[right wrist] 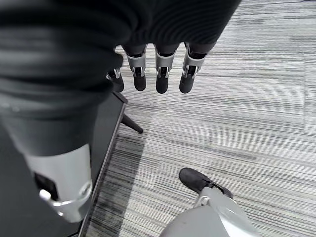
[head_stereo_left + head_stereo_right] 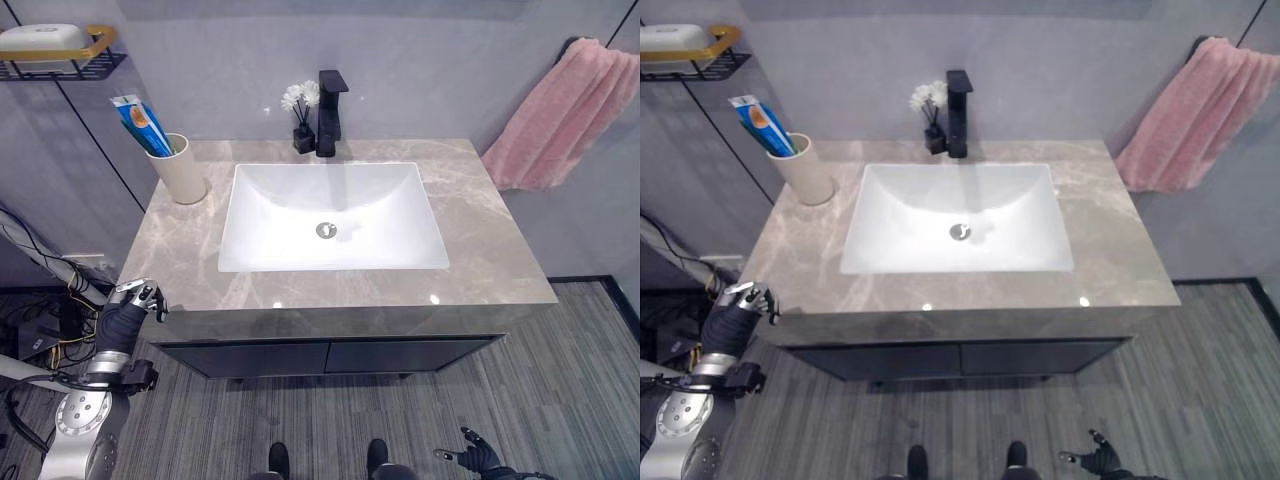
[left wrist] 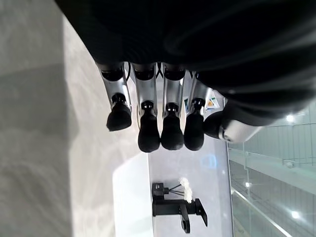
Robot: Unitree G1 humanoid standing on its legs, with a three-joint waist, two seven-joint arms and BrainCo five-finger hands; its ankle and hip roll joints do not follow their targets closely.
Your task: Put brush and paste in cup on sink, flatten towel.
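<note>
A beige cup (image 2: 182, 170) stands at the back left of the grey marble counter (image 2: 480, 230). A blue and orange paste tube (image 2: 135, 115) sticks out of the cup, with what looks like a blue brush handle beside it. A pink towel (image 2: 565, 115) hangs bunched on the wall at the right. My left hand (image 2: 135, 297) hovers by the counter's front left corner, its fingers (image 3: 148, 133) closed and holding nothing. Low over the floor at the right hangs my right hand (image 2: 475, 455), whose fingers (image 1: 161, 81) are straight and empty.
A white basin (image 2: 330, 215) is set in the counter's middle, with a black tap (image 2: 330, 112) and a small vase of white flowers (image 2: 300, 105) behind it. A wall shelf with a soap dish (image 2: 50, 45) sits at the upper left. Dark cabinet doors (image 2: 330, 355) run below the counter.
</note>
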